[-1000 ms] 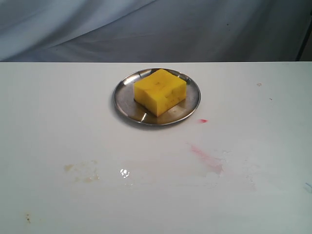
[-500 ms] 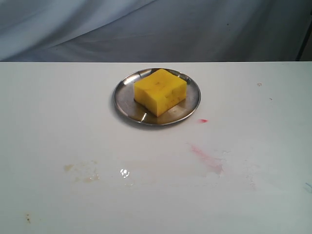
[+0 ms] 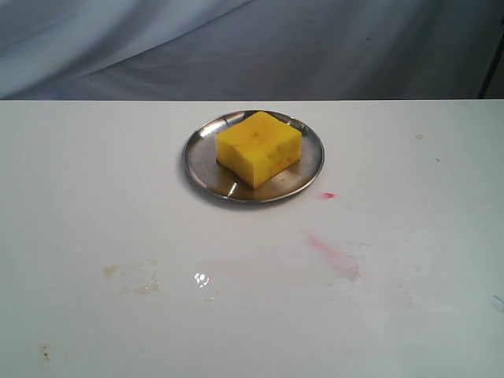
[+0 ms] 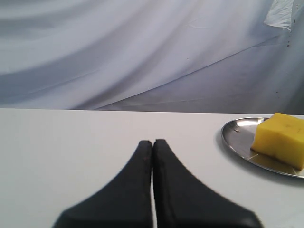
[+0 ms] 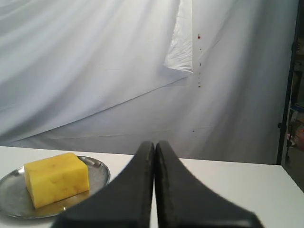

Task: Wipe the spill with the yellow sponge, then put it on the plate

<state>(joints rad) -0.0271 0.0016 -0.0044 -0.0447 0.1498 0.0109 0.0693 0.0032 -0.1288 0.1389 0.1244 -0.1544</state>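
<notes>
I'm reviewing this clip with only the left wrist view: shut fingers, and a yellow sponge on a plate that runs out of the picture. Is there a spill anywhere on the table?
Observer: Yes. The exterior view shows the spill, a faint tan patch on the table, well apart from the plate.
Operator: Is the sponge wholly on the plate?
Observer: Yes. The yellow sponge sits inside the rim with nothing touching it.
Operator: What is the other gripper doing?
Observer: The right gripper is shut with nothing between its fingers.
</notes>
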